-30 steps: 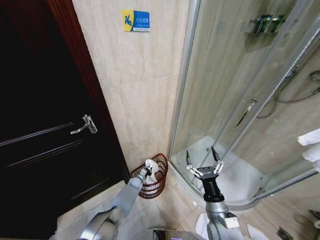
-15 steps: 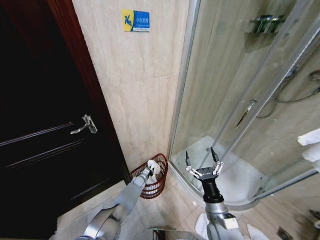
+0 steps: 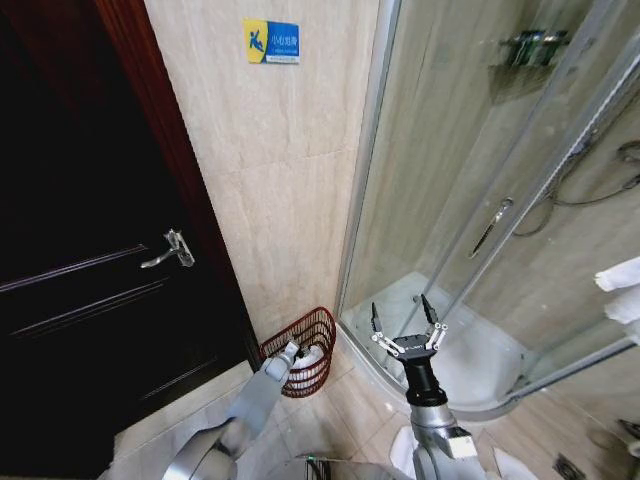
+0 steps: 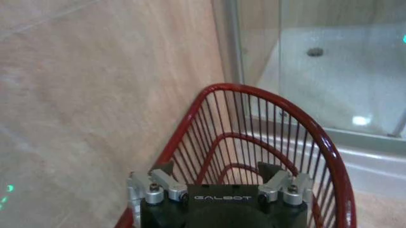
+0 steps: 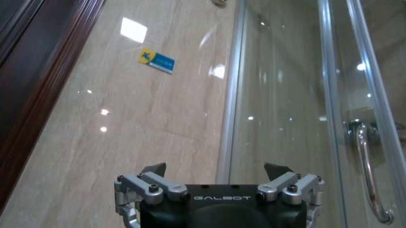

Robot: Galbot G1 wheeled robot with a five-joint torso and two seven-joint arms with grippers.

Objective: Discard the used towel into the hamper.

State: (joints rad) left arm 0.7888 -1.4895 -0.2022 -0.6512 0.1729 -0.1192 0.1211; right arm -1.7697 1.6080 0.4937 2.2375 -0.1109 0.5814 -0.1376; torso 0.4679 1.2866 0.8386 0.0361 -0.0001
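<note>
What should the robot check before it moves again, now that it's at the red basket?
1. Towel inside the basket: ok, something white lies in it.
2. Left gripper open and holding nothing: ok, fingers apart above the basket's opening.
3. Basket upright by the wall: ok.
4. Left arm free of the basket bars: cannot tell, it sits very close to the rim.
5. Right gripper open, out of the way: ok, raised in front of the shower glass.
</note>
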